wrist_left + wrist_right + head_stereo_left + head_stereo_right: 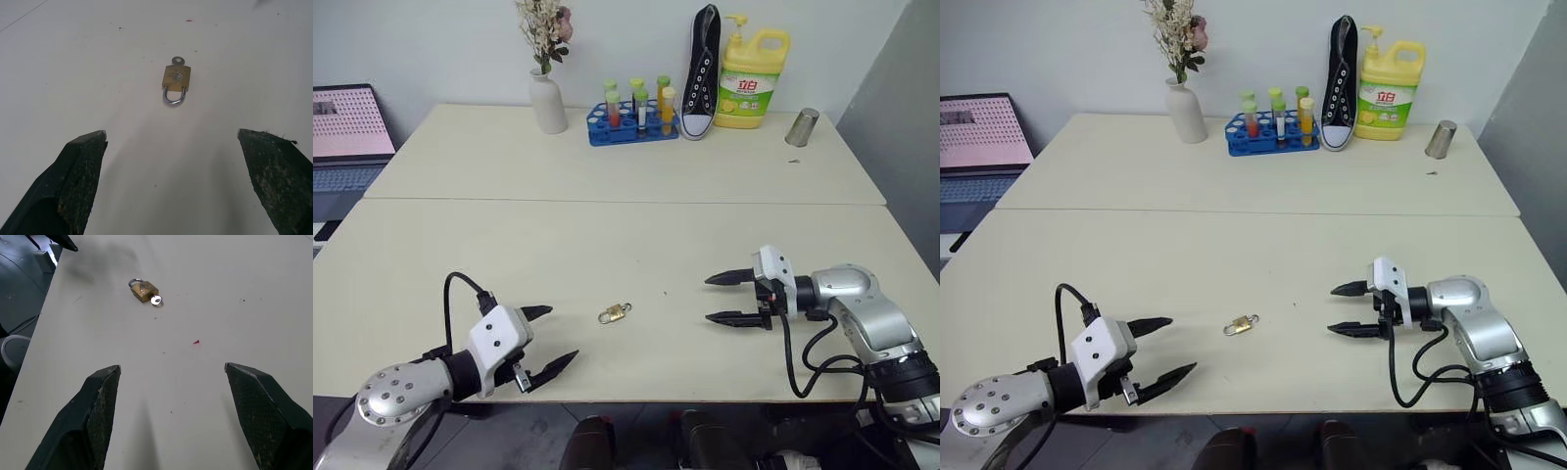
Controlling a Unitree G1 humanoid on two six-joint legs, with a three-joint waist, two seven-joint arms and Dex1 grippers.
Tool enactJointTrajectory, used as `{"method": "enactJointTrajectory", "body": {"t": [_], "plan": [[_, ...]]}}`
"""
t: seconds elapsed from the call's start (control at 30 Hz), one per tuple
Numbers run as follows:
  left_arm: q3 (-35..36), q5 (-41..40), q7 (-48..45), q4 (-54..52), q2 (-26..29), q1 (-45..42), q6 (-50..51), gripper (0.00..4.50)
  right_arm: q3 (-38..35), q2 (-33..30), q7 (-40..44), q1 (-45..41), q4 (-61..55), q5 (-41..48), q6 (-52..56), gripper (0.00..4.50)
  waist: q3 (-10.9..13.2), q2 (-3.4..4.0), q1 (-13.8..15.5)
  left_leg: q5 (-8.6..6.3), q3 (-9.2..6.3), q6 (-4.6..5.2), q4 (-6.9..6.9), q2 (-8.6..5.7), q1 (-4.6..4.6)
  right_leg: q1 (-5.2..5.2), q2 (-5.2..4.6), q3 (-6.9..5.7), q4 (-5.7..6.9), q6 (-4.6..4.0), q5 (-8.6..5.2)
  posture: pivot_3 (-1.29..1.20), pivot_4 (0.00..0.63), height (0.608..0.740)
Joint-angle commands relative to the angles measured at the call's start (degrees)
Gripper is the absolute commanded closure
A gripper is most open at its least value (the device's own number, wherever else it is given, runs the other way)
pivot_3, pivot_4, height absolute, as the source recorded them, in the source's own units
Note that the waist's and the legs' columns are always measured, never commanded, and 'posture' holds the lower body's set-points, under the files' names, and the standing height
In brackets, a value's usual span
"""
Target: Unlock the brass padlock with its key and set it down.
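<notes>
Between both hands on the surface (607, 245), padlock (614, 313) lying flat, key (156, 300) in, left hand (551, 340) spread wide and empty, right hand (722, 299) parted, empty too.

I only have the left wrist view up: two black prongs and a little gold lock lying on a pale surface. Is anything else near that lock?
Observer: Yes, the right gripper faces the brass padlock from the other side, open and holding nothing.
Operator: So those prongs are the other hand?
Observer: They are the left gripper, also open, nearer the table's front edge.
Operator: Is the table otherwise bare?
Observer: No. Along the far edge stand a vase of flowers, a blue rack of tubes, a black sneaker and a yellow bottle.
</notes>
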Motion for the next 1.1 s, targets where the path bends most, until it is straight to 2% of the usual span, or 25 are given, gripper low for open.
{"method": "enactJointTrajectory", "body": {"t": [0.03,0.4,0.77,0.9,1.1], "plan": [[0.4,-0.8,1.2,-1.7,-0.7,-1.7,-0.2,0.0,0.0,0.3,1.3,-0.8,0.8,-0.7,-3.2,0.95,0.0,0.0,0.0,0.0,0.0,0.0,0.0,0.0,0.01,0.0,0.01,0.0,0.01,-0.01,0.0,0.0,0.15,0.74],[-0.3,-1.0,1.6,-2.6,-0.6,-3.1,2.6,0.0,-0.4,1.3,0.0,-0.3,-1.2,0.3,-1.4,0.95,0.0,0.0,0.0,0.0,-0.01,0.0,0.0,0.01,0.01,0.0,0.03,0.02,0.02,-0.02,0.01,0.0,0.15,0.74],[0.7,-3.6,0.8,0.1,-2.2,-5.0,1.0,0.0,-0.8,1.6,-1.9,-0.8,-4.4,1.7,1.3,0.95,0.0,0.0,0.0,0.0,-0.01,-0.01,0.01,0.01,0.01,0.0,0.03,0.01,0.03,-0.02,0.01,0.0,0.15,0.74],[-3.0,0.3,1.4,2.1,-2.4,-6.1,-1.0,0.0,-0.5,0.0,-0.7,-0.3,-7.8,2.9,4.9,0.95,0.0,0.0,0.0,0.0,-0.02,0.0,0.01,-0.01,0.01,0.0,0.03,0.01,0.03,-0.02,0.01,0.0,0.15,0.74],[-9.3,2.8,1.8,6.4,-3.6,-10.5,-0.7,0.0,-0.9,-1.1,-3.0,0.1,-13.0,4.2,11.3,0.95,0.0,0.0,0.0,0.0,-0.04,0.0,0.02,0.0,0.0,0.0,0.03,-0.01,0.03,-0.02,0.01,0.0,0.15,0.74]]}}
